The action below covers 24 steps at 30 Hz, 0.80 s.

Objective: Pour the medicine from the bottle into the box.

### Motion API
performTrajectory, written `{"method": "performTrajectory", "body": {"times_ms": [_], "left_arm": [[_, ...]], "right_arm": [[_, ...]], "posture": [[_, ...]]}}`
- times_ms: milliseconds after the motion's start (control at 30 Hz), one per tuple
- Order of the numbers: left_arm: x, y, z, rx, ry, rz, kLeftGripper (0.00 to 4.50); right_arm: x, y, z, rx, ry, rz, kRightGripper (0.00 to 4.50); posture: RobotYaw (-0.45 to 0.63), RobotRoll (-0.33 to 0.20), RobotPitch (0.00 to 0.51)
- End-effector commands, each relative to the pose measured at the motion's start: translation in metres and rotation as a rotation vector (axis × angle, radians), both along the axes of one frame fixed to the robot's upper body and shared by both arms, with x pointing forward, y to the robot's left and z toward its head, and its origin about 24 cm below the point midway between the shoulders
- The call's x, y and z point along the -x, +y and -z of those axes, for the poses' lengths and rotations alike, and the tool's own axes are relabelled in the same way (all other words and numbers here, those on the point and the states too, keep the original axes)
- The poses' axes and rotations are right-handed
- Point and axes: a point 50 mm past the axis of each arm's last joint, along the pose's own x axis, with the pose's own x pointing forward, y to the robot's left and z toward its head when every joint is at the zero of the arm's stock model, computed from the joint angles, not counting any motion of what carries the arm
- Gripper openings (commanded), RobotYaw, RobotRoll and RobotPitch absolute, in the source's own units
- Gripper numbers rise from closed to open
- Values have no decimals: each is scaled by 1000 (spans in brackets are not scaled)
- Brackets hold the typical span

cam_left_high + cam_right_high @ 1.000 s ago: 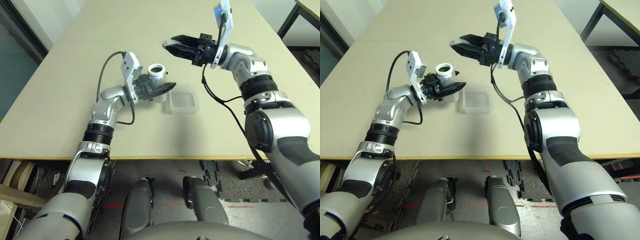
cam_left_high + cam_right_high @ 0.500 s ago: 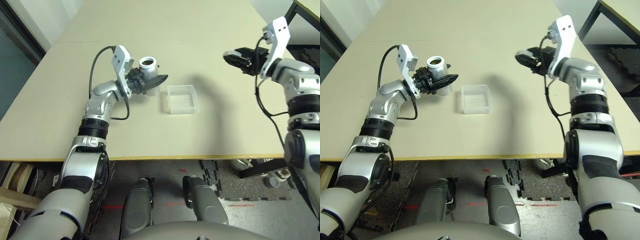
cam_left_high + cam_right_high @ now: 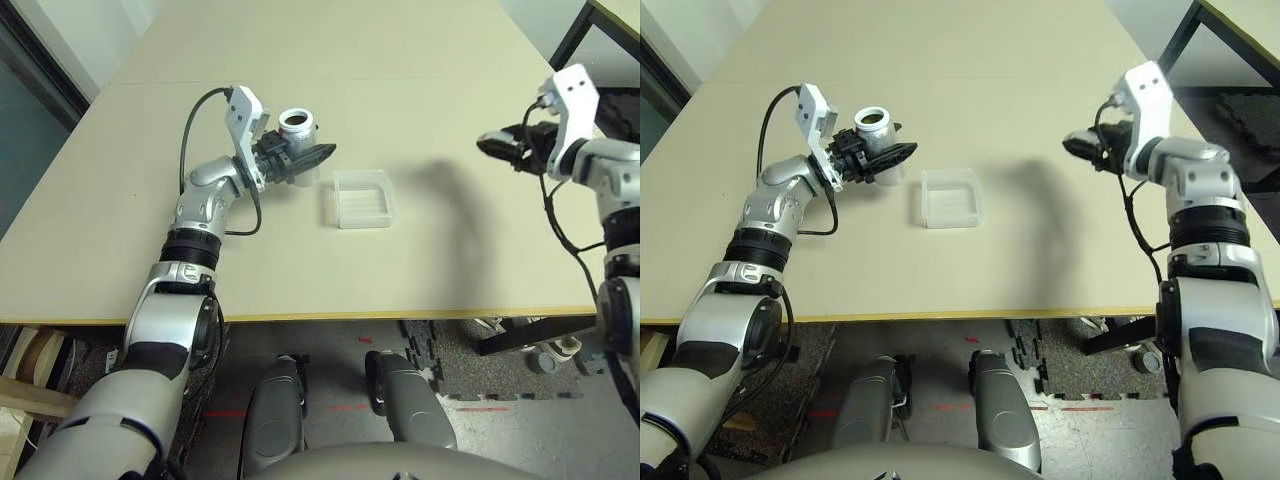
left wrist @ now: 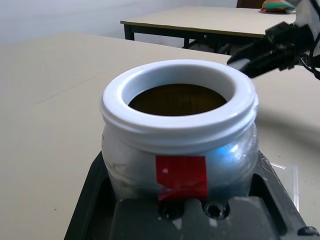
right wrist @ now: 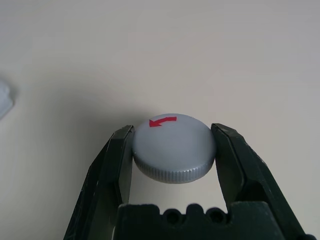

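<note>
So the right gripper (image 5: 174, 150) is clamped on the grey cap (image 5: 174, 146), one black finger (image 5: 116, 165) on each side of the ribbed edge, red arrow mark facing up. It's holding the cap in the air above bare table (image 3: 300, 50), well off to the right of the box (image 3: 362, 197), out toward the table's right edge.

The left gripper (image 3: 312, 160) is squeezed around the bottle (image 3: 297, 130). The bottle sits upright with its white threaded neck uncapped, and you can look straight down the mouth into something dark brownish inside. There's a red patch on the silvery body right where the gripper base meets it. The bottle is just to the left of the box and a touch further back, held off the tabletop, not over the box.

The box itself is the clear shallow square one, sitting flat on the table between the two grippers, much closer to the left one. Nothing touching it. I can't tell if there's anything in it, looks see-through to the table.

Another table (image 4: 200, 20) stands behind, past the right gripper.
</note>
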Motion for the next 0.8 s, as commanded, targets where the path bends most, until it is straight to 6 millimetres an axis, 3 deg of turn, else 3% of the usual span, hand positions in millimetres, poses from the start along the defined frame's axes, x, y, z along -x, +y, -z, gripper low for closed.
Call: {"method": "performTrajectory", "body": {"times_ms": [33, 167, 367, 800], "left_arm": [[-3, 3, 0, -30, 1, -28, 2644], [-6, 6, -3, -44, -15, -71, 2644], [-23, 12, -15, -48, -40, -279, 2644], [-32, 9, -25, -189, -146, -356, 2644]], "right_arm": [[-1, 3, 7, 17, 24, -3, 2580], [-3, 6, 12, 26, 30, -8, 2580], [-3, 16, 11, 53, -9, -99, 4469], [7, 16, 4, 74, 6, -266, 4500]], "posture": [[-183, 0, 146], [-182, 0, 141], [-182, 0, 142], [-173, 0, 159]]}}
